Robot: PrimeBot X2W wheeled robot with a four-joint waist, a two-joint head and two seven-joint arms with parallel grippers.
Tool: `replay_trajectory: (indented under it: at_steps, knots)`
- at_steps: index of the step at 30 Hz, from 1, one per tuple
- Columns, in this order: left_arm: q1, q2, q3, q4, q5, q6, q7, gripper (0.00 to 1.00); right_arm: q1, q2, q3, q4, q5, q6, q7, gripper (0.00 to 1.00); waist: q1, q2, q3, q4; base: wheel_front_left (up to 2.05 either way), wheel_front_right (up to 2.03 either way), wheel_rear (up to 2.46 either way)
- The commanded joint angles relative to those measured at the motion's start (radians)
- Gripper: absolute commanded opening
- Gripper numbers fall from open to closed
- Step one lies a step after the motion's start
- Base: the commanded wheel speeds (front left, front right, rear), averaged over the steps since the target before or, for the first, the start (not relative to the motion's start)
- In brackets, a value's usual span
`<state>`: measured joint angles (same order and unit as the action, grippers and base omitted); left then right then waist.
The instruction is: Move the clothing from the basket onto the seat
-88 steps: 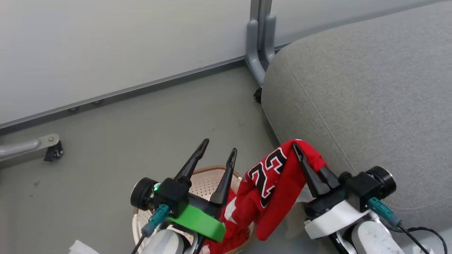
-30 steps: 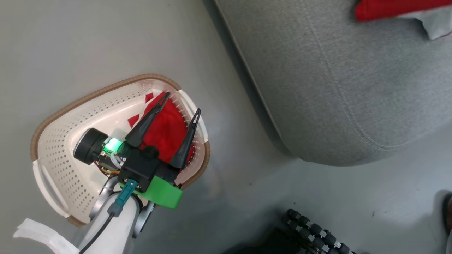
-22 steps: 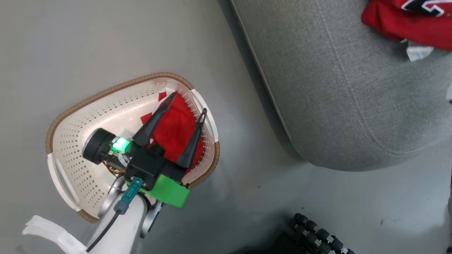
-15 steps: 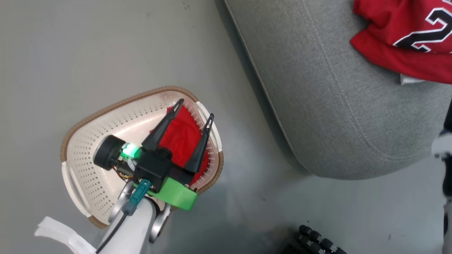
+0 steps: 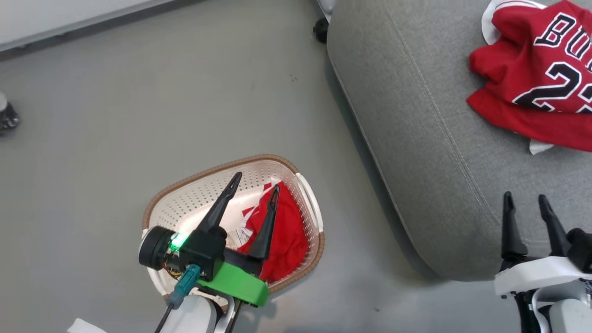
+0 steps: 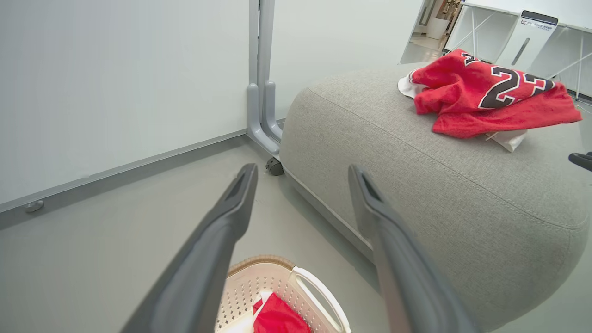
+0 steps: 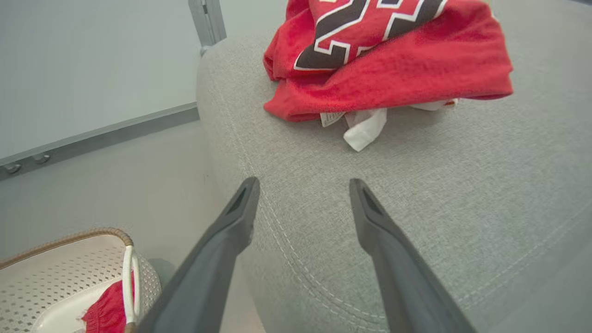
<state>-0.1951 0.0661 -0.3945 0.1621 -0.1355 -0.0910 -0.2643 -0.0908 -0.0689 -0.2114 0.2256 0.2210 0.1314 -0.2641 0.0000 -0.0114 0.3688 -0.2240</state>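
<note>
Grey floor (image 5: 138, 115) all around, and we start down low. The left pincer (image 5: 257, 181) hangs over the basket (image 5: 217, 163), fingers spread wide, nothing between them. Just under its right-hand finger, the plain red piece (image 5: 289, 231) lies crumpled inside the basket, bunched against the wall on the seat's side. Over to the right, the right pincer (image 5: 525, 196) is released too, fingers apart and empty, poised above the near rounded edge of the seat (image 5: 416, 115), tips pointing across the cushion. Ahead of that pincer, well beyond its tips, the jersey (image 5: 522, 78) sits heaped on top of the seat, black numbers facing up, a scrap of white poking out on the side nearest the pincer. From the left pincer, the jersey lies far ahead and off to the right. Farthest out, past the left pincer's tips, a grey post (image 6: 259, 92) stands against the pale wall (image 6: 115, 69), with a small dark caster (image 6: 276, 166) at its foot beside the seat's corner.
</note>
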Motion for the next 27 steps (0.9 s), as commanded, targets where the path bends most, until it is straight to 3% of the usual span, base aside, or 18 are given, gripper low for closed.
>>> replay_trajectory:
  at_steps: [1, 12, 21, 27]
  knots:
    - [0.023, -0.008, 0.003, 0.003, -0.011, 0.004, 0.0, 1.0, 0.023, 0.001, 0.022, -0.011, 0.004, -0.001, -0.001, 1.0, 0.0, 0.0114, -0.115, 0.107, 0.0, 0.0, 0.0]
    - [0.121, -0.015, 0.081, -0.005, -0.066, 0.067, 0.0, 1.0, 0.068, 0.0, 0.271, -0.11, -0.036, -0.001, -0.001, 1.0, 0.0, 0.0114, -0.27, 0.216, 0.0, 0.0, 0.0]
    - [0.204, -0.015, 0.191, -0.05, -0.083, 0.115, 0.0, 1.0, 0.082, -0.001, 0.33, -0.195, -0.046, -0.001, -0.001, 1.0, 0.0, 0.0114, -0.344, 0.25, 0.0, 0.0, 0.0]
    - [0.267, -0.015, 0.247, -0.127, -0.065, 0.13, 0.0, 1.0, 0.102, 0.002, 0.313, -0.239, -0.042, -0.001, 0.0, 1.0, 0.0, 0.0114, -0.376, 0.245, 0.0, 0.0, 0.0]
